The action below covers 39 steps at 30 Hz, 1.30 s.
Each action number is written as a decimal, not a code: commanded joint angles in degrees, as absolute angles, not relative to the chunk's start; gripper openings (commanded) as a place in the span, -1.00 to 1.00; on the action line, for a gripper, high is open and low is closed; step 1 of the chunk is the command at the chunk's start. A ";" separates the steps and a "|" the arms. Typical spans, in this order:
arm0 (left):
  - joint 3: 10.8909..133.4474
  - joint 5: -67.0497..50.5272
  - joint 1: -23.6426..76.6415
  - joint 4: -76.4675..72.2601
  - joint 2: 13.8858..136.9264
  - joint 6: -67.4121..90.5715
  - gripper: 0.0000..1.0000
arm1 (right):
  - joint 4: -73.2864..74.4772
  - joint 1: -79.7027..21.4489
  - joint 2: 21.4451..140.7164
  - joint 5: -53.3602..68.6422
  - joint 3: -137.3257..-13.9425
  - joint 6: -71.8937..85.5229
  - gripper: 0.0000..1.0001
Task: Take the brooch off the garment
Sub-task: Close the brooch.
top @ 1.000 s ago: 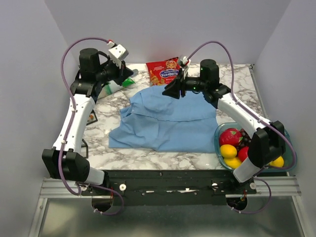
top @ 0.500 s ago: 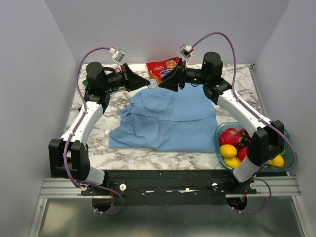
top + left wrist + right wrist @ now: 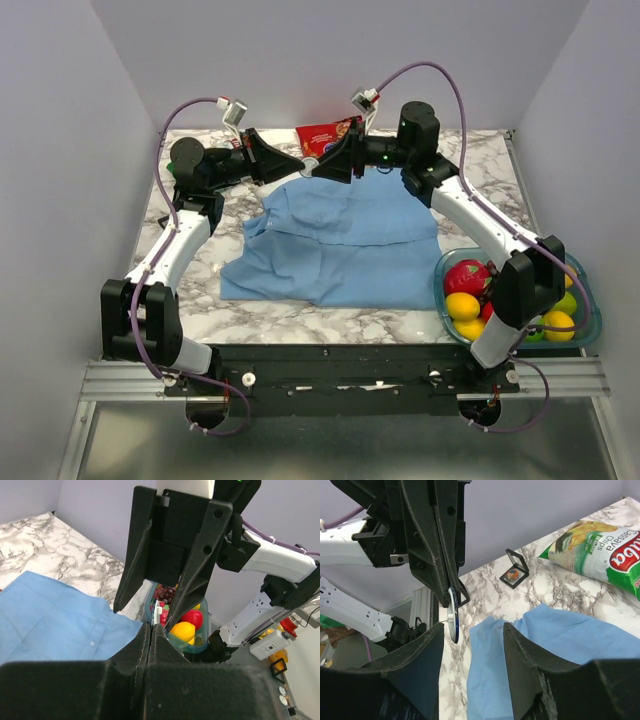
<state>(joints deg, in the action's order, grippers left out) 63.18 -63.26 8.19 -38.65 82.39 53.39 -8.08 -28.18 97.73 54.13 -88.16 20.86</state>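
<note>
Left claw (image 3: 449, 599) is clamped together on the brooch (image 3: 452, 616), gripping it by the rim; from the right wrist view the brooch shows edge-on as a thin disc with a dark blue face and a pale back. The brooch is held in the air above the far edge of the worktop (image 3: 230, 300), clear of the garment (image 3: 340, 240) and not touching it. Right claw (image 3: 472, 626) faces the left claw tip to tip, fingers (image 3: 520, 650) apart, with the brooch in the gap close to one finger; contact cannot be judged. The garment, a light blue shirt, lies spread flat across the middle of the worktop. A red snack bag (image 3: 322, 135) lies at the far edge behind both claws. A small open black case (image 3: 514, 574) sits on the marble beyond the garment's edge. A clear bowl (image 3: 588, 305) of fruit stands at the near right corner.
</note>
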 commanded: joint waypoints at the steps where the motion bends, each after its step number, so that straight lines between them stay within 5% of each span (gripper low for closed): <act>1: 64.16 -61.62 7.82 -44.12 82.53 56.95 -1.00 | -9.57 -29.18 99.14 55.90 -90.35 21.80 0.14; 18: 64.77 -59.42 8.96 -50.01 85.16 62.84 -1.00 | -12.04 -29.36 100.46 51.68 -94.75 25.58 -0.27; 20: 64.78 -59.24 8.88 -49.75 85.17 62.75 -1.00 | -12.13 -29.44 100.28 52.73 -94.40 25.31 -0.22; 24: 64.86 -58.10 7.91 -48.87 85.34 63.28 -1.00 | -12.92 -29.36 98.18 54.31 -93.78 24.70 0.20; 27: 65.65 -57.75 7.38 -50.18 85.95 64.42 -1.00 | -11.43 -29.36 96.51 56.42 -93.34 22.15 0.29; 39: 66.27 -58.71 7.21 -53.96 86.93 66.80 -1.00 | -7.56 -29.27 95.62 52.30 -91.23 19.60 -0.02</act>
